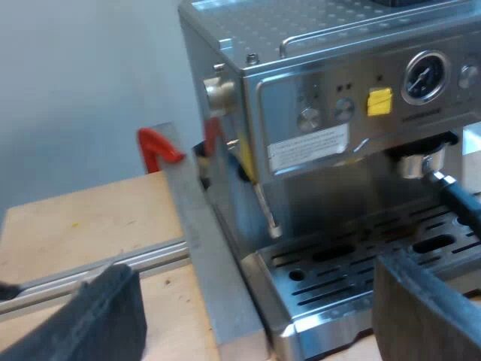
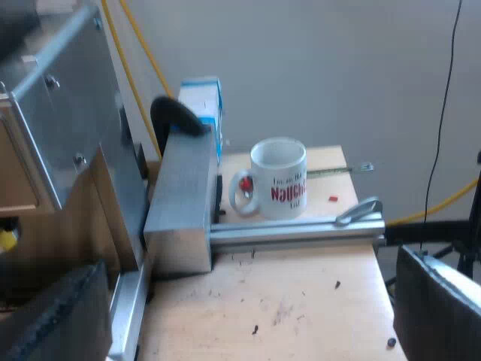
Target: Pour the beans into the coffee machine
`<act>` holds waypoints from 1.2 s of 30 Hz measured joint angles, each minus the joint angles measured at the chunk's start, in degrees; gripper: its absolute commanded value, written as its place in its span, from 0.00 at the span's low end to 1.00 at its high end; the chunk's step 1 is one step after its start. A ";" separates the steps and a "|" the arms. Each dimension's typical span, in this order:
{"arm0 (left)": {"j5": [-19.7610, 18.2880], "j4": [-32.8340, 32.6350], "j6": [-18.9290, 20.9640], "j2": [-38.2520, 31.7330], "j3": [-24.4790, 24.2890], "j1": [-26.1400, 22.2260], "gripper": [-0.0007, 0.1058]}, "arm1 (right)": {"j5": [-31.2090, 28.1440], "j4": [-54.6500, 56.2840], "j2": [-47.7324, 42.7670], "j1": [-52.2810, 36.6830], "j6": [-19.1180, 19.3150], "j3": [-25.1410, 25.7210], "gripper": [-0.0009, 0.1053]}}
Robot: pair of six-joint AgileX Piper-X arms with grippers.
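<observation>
Clearly, the left gripper is hanging with its fingers wide apart, holding nothing and touching nothing, close to the corner of the drip tray. That tray is sitting at the foot of the coffee machine, which is standing on the wooden tabletop. A metal holder is sitting locked into the machine's front, its dark handle sticking outward. A round gauge, a yellow sticker and a white label are showing on the front panel; the label's print is too small to read. The right gripper is likewise gaping wide and empty above the tabletop. Beyond it a white mug is standing near the tabletop's edge by the wall, just behind a metal rail. Red lettering is showing on the mug, but I cannot make out the word.
</observation>
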State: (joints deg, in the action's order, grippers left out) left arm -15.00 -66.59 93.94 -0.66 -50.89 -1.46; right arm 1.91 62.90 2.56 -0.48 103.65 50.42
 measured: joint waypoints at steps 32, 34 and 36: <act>2.27 3.90 4.63 -0.12 20.71 0.00 0.62 | 3.30 -3.54 -3.26 0.07 0.00 -19.88 0.74; 2.27 3.90 4.63 -0.12 21.20 0.00 0.62 | 3.38 -4.33 -3.26 0.07 0.00 -21.53 0.74; 2.27 4.87 4.63 -0.12 21.32 0.00 0.62 | 3.38 -4.93 -3.26 0.07 0.00 -21.54 0.74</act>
State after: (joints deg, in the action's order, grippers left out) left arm -12.72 -61.72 98.57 -0.78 -29.57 -1.46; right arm 5.29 57.98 -0.70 -0.41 103.65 28.89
